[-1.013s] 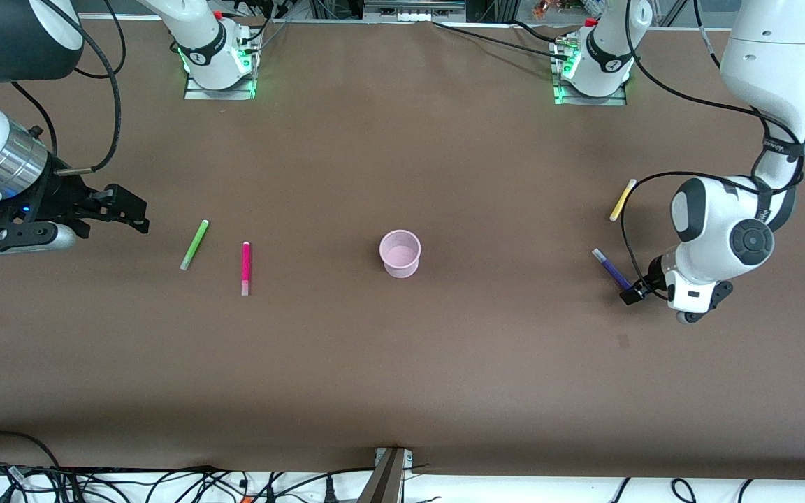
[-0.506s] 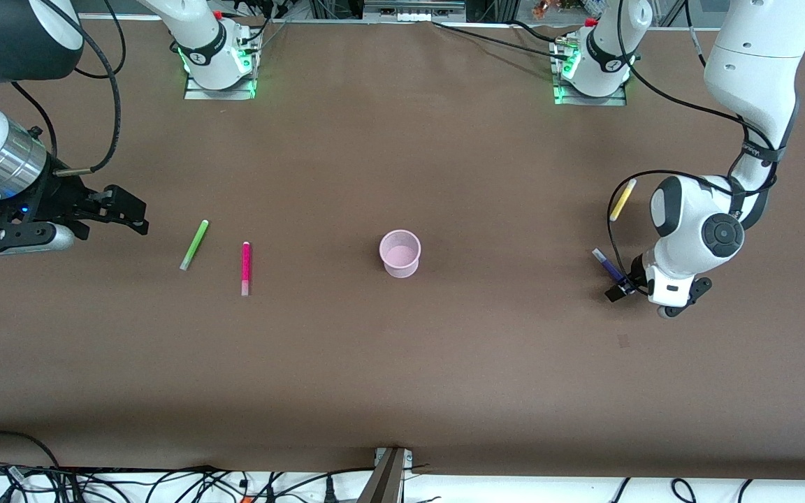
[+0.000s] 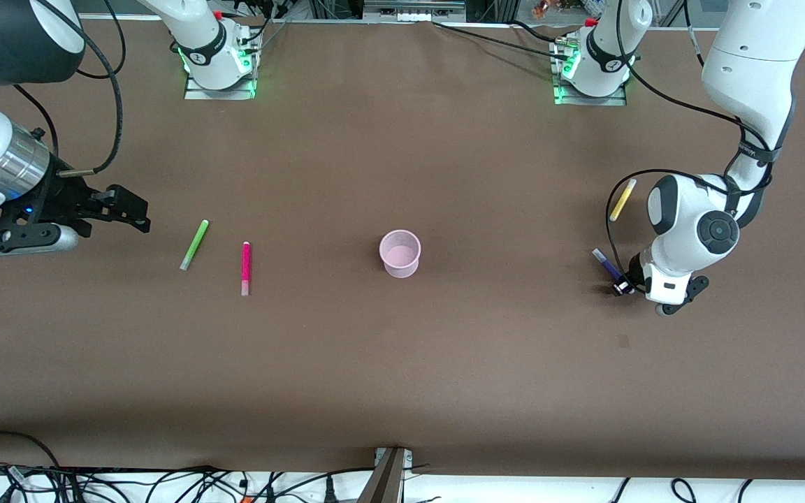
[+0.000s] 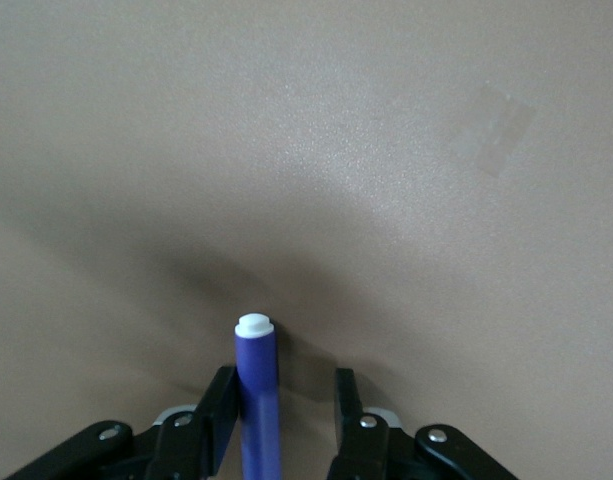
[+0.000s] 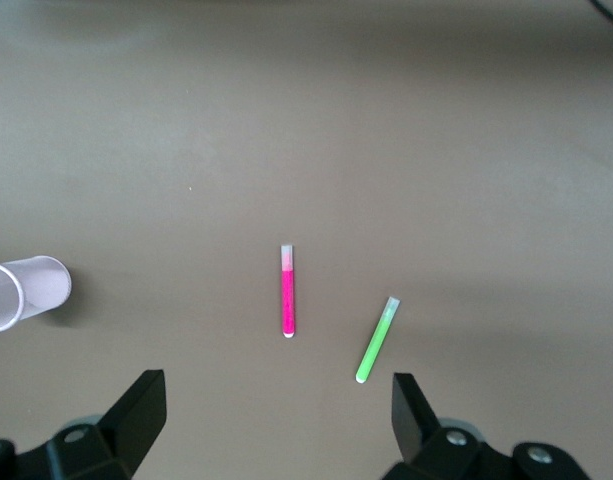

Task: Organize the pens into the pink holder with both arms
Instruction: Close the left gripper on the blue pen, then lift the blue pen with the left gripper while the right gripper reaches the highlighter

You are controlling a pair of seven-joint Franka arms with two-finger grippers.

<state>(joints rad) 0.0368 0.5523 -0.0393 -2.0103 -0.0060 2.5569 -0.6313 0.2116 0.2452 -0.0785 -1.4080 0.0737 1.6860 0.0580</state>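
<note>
Front view: the pink holder stands mid-desk. The left gripper is down at the purple pen; the right gripper waits.

Left wrist view: fingers straddle the pen, one touching, the other apart.

Right wrist view: fingers spread.

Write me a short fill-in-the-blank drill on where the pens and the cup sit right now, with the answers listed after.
1. The left end effector has its fingers on either side of the ____ pen.
2. The pink cup holds ____ pens.
3. The pen lying beside the magenta pen, toward the right arm's end of the table, is ____.
4. The right end effector hangs with its fingers ____.

Missing words: purple; no; green; open
</note>
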